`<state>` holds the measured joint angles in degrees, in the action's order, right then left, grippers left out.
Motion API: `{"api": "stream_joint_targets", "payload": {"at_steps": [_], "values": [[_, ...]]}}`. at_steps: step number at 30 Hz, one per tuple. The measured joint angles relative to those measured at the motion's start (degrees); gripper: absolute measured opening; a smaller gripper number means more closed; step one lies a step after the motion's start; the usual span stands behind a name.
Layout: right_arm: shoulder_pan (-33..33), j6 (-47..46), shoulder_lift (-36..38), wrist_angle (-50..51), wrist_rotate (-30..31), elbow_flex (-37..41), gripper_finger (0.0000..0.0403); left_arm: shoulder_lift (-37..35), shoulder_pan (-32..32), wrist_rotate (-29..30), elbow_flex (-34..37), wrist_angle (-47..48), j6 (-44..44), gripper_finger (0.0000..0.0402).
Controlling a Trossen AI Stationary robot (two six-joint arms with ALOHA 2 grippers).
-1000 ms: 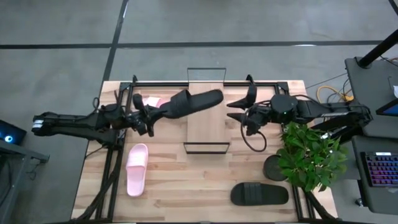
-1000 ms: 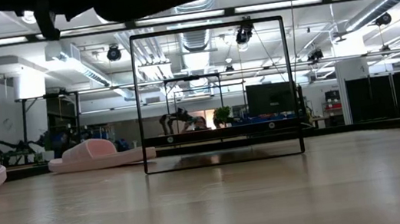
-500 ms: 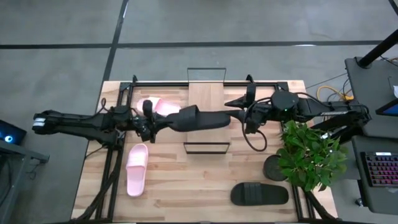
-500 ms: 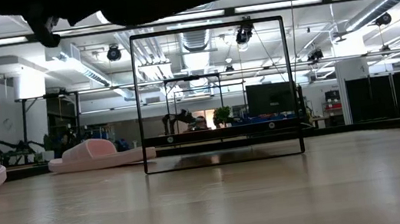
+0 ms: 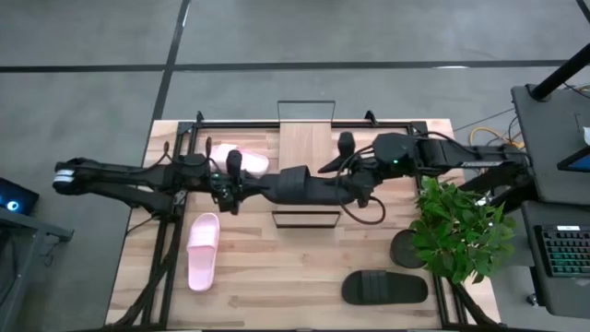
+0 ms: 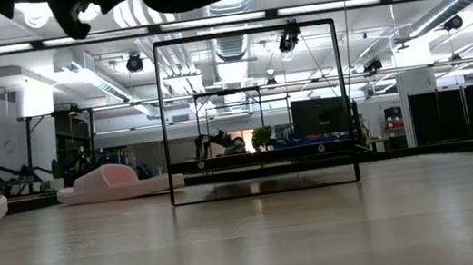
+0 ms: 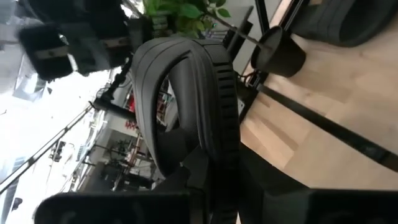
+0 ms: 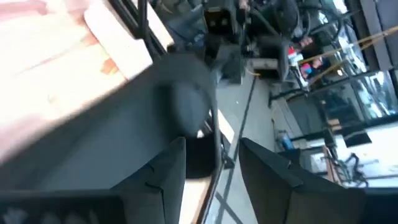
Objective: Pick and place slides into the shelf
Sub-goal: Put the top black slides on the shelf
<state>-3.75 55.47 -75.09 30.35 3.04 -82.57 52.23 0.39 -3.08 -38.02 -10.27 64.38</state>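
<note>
From above, a pink slide point(image 5: 204, 250) lies on the left part of the table point(image 5: 277, 286), its long axis running toward and away from the shelf's side, nearly square to the table edge. A second pink slide point(image 5: 247, 160) sits farther back, half hidden under the left arm, so which way it points cannot be told. The left gripper point(image 5: 241, 183) is clamped on one end of a black slide point(image 5: 304, 184); in the left wrist view the sandal's ribbed sole edge and arched strap point(image 7: 186, 106) fill the middle, and the fingers themselves show at the bottom middle, closed on the sole. This black slide hangs in the air over the shelf point(image 5: 305, 148), its long axis lying left to right across the wooden panel, covering the panel's near half. The right gripper point(image 5: 355, 184) is at the slide's other end; its two fingers point(image 8: 168, 174) show apart in the right wrist view with the dark sandal blurred close ahead, and whether they grip it cannot be told. In the low view the wire frame point(image 6: 255, 112) of the shelf and the two pink slides at the left are clear; the black slide and arms are a dark shape cut off at the top. Farther right, a second black slide point(image 5: 385, 288) lies crosswise near the table's front edge, beside a potted plant point(image 5: 458, 231).
</note>
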Motion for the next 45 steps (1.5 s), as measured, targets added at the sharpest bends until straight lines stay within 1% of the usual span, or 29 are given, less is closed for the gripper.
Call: {"api": "stream_joint_targets", "payload": {"at_steps": [4,11,16,21,28,32,35,40,45], "values": [[0.7,0.4,-3.0,2.0,-0.4,-3.8,0.0134,2.4,0.0,-0.3,-1.4,0.2,0.9,0.0022],[2.2,1.1,-7.2,7.4,-1.8,-7.7,0.0136,5.3,0.0,-0.5,-3.3,0.1,1.0,0.0022],[2.9,0.1,-7.5,8.8,-5.0,-8.2,0.0137,5.7,0.0,-0.4,-4.0,0.0,1.0,0.0022],[2.9,0.0,-7.5,9.0,-6.7,-8.2,0.0134,5.8,0.0,-0.4,-4.5,0.0,1.7,0.0022],[2.9,1.1,-7.6,7.9,-8.2,-8.2,0.0111,5.9,0.0,-0.4,-4.5,-0.7,2.3,0.0022],[2.9,1.6,-7.6,7.9,-8.6,-8.2,0.0094,6.3,0.0,-0.4,-4.7,-0.7,2.6,0.0022],[3.0,1.6,-7.6,8.0,-10.5,-8.2,0.0078,6.6,0.0,-0.5,-5.0,-1.8,2.8,0.0022],[3.0,1.3,-7.6,7.9,-10.6,-8.2,0.0054,7.8,0.0,-1.0,-5.6,-2.4,3.8,0.0022],[3.0,1.4,-7.6,8.1,-10.8,-8.2,0.0045,9.5,0.0,-1.0,-6.5,-2.6,4.0,0.0022]]}}
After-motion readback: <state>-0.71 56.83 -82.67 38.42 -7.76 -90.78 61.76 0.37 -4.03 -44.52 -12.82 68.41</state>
